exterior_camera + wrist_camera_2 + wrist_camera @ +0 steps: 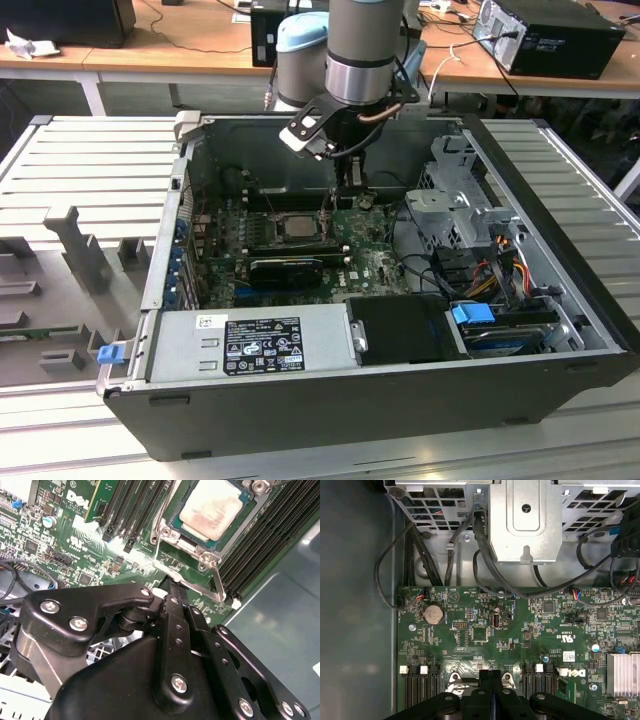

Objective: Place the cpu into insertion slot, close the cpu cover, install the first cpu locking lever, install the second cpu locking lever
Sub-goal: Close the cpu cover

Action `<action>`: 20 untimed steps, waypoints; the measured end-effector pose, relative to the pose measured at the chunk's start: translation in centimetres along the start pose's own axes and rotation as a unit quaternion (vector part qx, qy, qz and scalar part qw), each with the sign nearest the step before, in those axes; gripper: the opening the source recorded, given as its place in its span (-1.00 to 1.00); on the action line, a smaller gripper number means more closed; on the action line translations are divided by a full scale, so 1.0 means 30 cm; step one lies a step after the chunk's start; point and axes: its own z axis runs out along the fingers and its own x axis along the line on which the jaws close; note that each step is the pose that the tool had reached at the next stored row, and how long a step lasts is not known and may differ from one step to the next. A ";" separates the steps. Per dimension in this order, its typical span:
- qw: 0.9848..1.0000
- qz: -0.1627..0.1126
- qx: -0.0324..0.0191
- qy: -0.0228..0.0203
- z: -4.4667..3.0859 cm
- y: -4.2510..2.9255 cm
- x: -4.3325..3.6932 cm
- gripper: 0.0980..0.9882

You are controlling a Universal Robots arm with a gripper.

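The cpu (pixel 212 507), a pale square chip, lies in the insertion slot (pixel 297 226) on the green motherboard. The cpu cover (pixel 172 531), a metal frame, lies flat around it. A thin metal locking lever (pixel 195 587) runs along the socket's edge nearest my gripper (pixel 172 592). My gripper is shut, its black fingers pressed together with nothing seen between them, and the tips sit right at that lever. In the exterior view my gripper (pixel 350 195) hangs just to the exterior view's right of the socket. In the first wrist view the shut fingers (pixel 489 675) point at the board between the memory slots.
Black memory slots (pixel 260 540) flank the socket. A grey power-supply box (pixel 250 345) sits at the case's front. A metal drive cage (pixel 522 520) and black cables (pixel 420 560) stand beyond the board. A ribbed heatsink (pixel 621 672) is at the board's edge.
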 end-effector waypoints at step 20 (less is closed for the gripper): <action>1.000 -0.007 -0.001 0.001 0.044 -0.082 0.000 -0.98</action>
